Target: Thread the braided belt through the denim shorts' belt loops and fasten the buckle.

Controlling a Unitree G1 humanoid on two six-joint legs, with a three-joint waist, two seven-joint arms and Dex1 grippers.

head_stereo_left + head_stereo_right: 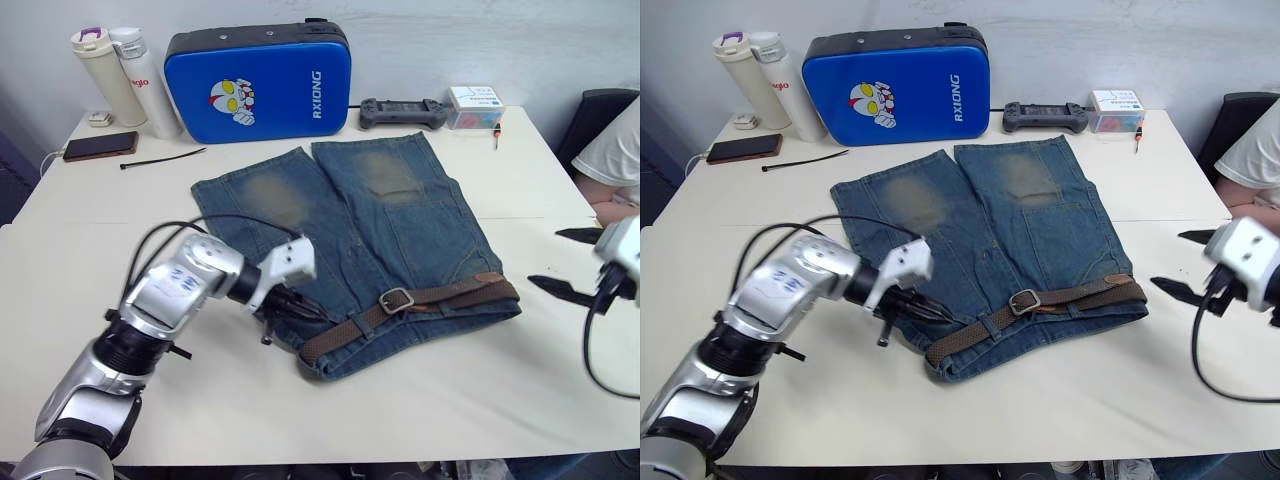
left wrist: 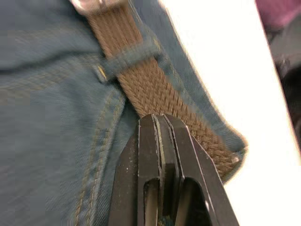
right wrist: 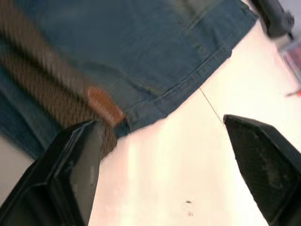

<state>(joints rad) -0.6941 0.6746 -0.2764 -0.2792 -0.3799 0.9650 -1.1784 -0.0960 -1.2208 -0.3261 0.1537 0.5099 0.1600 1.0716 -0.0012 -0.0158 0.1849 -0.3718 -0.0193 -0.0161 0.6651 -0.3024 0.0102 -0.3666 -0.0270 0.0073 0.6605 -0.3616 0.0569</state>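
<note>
On the white table (image 1: 420, 400) I saw the denim shorts (image 1: 370, 230) carrying the braided belt (image 1: 440, 297) along their waistband, my left gripper (image 2: 161, 123) pressed together against it, my right gripper (image 3: 160, 155) spread wide beside the shorts, and "RXIONG" on the blue case (image 1: 258, 82).

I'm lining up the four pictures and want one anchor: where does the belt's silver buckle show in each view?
Left eye view: the buckle lies on the waistband of the shorts, right of centre.
Right eye view: the buckle lies at the same spot on the waistband.
Left wrist view: a bit of silver at the top edge may be it; I cannot be sure.
Right wrist view: not in it.
Shared landmark: the brown belt, in all four.
</note>
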